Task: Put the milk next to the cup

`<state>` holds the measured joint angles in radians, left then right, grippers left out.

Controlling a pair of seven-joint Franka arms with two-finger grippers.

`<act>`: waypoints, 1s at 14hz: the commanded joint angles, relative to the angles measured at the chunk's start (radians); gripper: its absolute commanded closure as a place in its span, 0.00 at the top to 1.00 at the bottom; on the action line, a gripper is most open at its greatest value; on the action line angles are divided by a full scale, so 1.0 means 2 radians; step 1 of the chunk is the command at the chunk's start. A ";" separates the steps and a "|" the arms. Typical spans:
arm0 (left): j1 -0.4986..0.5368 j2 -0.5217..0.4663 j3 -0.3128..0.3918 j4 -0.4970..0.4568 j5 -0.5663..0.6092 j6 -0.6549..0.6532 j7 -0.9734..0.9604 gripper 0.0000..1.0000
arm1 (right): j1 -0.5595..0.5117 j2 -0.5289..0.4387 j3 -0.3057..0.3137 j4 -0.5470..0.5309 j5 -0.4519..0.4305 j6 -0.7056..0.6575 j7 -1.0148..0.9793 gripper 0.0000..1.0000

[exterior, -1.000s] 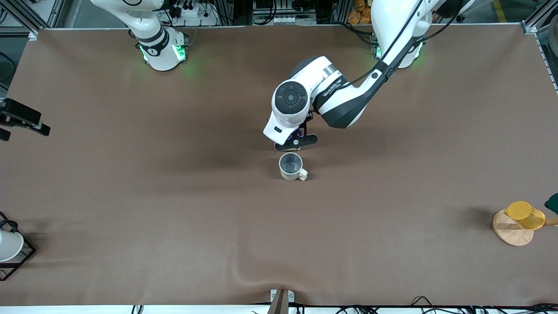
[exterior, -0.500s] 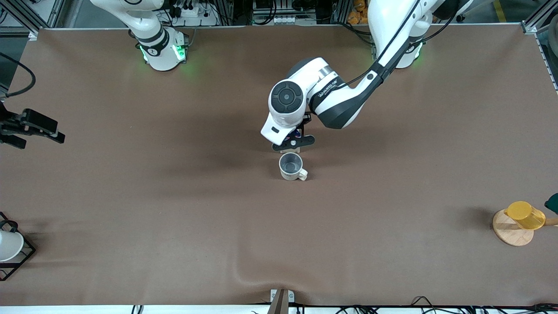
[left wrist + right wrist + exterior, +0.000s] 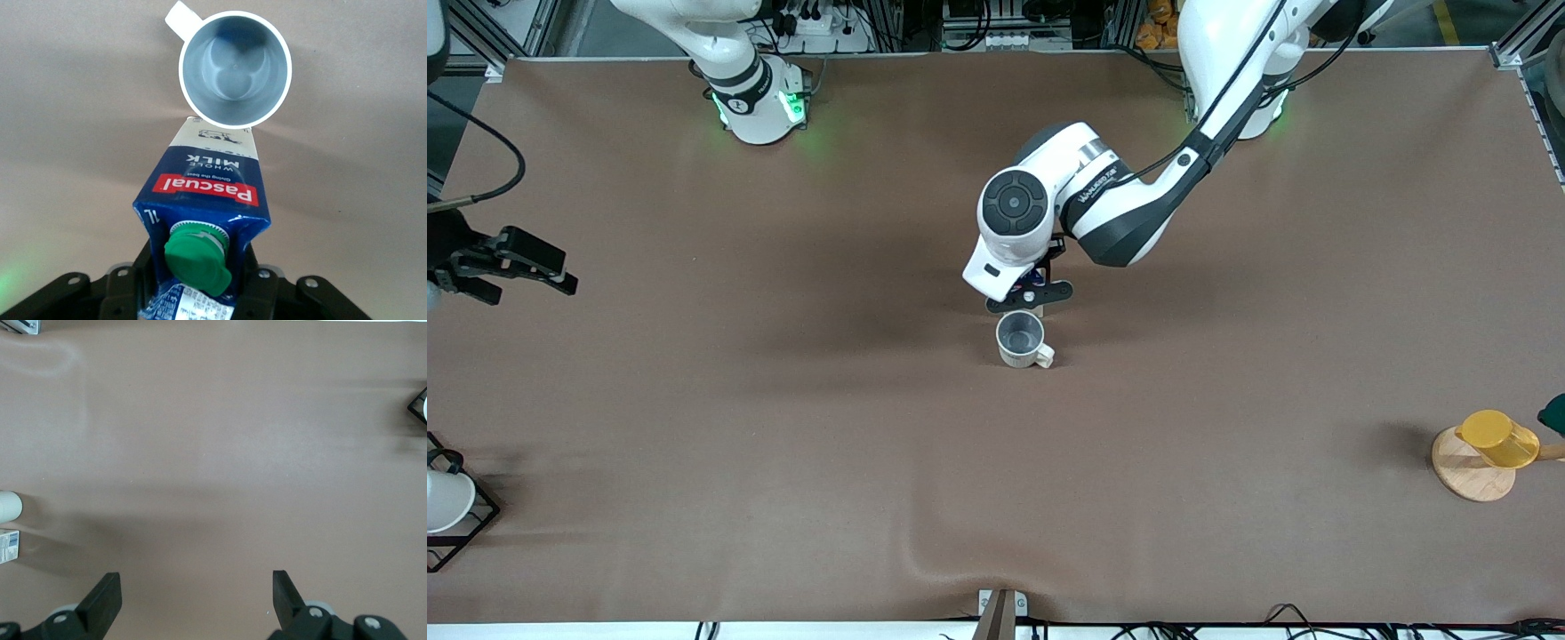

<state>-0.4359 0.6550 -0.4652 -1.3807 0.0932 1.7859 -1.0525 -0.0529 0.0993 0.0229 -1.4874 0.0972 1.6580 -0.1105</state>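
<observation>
We see the left pincer point(image 3: 1030, 293) low over the middle of the bench point(image 3: 783, 427), reached in from the left arm's base. It is clamped on the milk point(image 3: 207, 200), gripping the carton around its upper body just below the green screw cap point(image 3: 197, 257). In the left wrist view the carton's dark blue face and red label band show clearly, and its base sits just beside the cup point(image 3: 235, 72); we cannot tell whether the two touch, nor whether the carton's base rests on the bench. In the front view the arm's wrist hides nearly all of the milk point(image 3: 1039, 276), leaving only a sliver of blue visible just above the pincer's bar.

The cup point(image 3: 1023, 340) stands upright on the bench, slightly nearer to the front camera than the milk, its grey inside open to view and its stubby handle point(image 3: 1044, 357) pointing toward the front camera and the left arm's end of the bench.

The right pincer point(image 3: 511, 267) hangs over the right arm's end of the bench, moving down and in toward the middle, with its two fingers spread well apart and nothing between them, as the right wrist view point(image 3: 193, 600) confirms.

A yellow plastic cup point(image 3: 1498, 437) hangs on a wooden mug stand with a round base at the left arm's end.
</observation>
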 commanded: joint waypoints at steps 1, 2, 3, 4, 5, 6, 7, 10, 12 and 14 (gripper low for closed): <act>-0.008 0.012 0.002 0.015 0.012 0.009 -0.011 0.80 | 0.003 -0.049 0.002 -0.075 -0.008 0.038 -0.004 1.00; -0.008 0.012 0.002 0.015 0.012 0.011 -0.013 1.00 | 0.003 -0.049 0.002 -0.075 -0.008 0.038 -0.003 1.00; -0.008 0.010 0.002 0.015 0.012 0.011 -0.011 1.00 | 0.003 -0.049 0.002 -0.072 -0.008 0.038 -0.003 1.00; -0.006 0.007 0.002 0.016 0.013 0.011 -0.010 1.00 | 0.003 -0.047 0.002 -0.069 -0.008 0.035 -0.003 1.00; -0.003 -0.002 0.002 0.016 0.012 0.011 -0.010 1.00 | 0.003 -0.046 0.002 -0.064 -0.008 0.035 -0.003 1.00; -0.001 -0.014 0.002 0.016 0.013 0.010 -0.011 1.00 | 0.003 -0.044 0.002 -0.059 -0.009 0.032 -0.002 1.00; 0.009 -0.030 0.004 0.016 0.013 0.007 -0.011 1.00 | 0.003 -0.044 0.002 -0.052 -0.009 0.027 -0.002 1.00; 0.041 -0.089 0.005 0.015 0.011 -0.020 -0.009 1.00 | 0.016 -0.044 0.003 -0.040 -0.034 0.009 0.043 1.00; 0.068 -0.132 0.007 0.015 0.012 -0.042 0.002 1.00 | 0.046 -0.035 0.000 -0.018 -0.060 -0.014 0.082 1.00; 0.127 -0.176 0.006 0.015 0.006 -0.054 0.062 1.00 | 0.043 -0.034 -0.001 -0.014 -0.059 -0.015 0.078 1.00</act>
<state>-0.2837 0.4053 -0.4516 -1.3158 0.0965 1.7056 -1.0218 0.0256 0.0290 0.0298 -1.5419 0.0004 1.6503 0.0237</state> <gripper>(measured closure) 0.000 0.000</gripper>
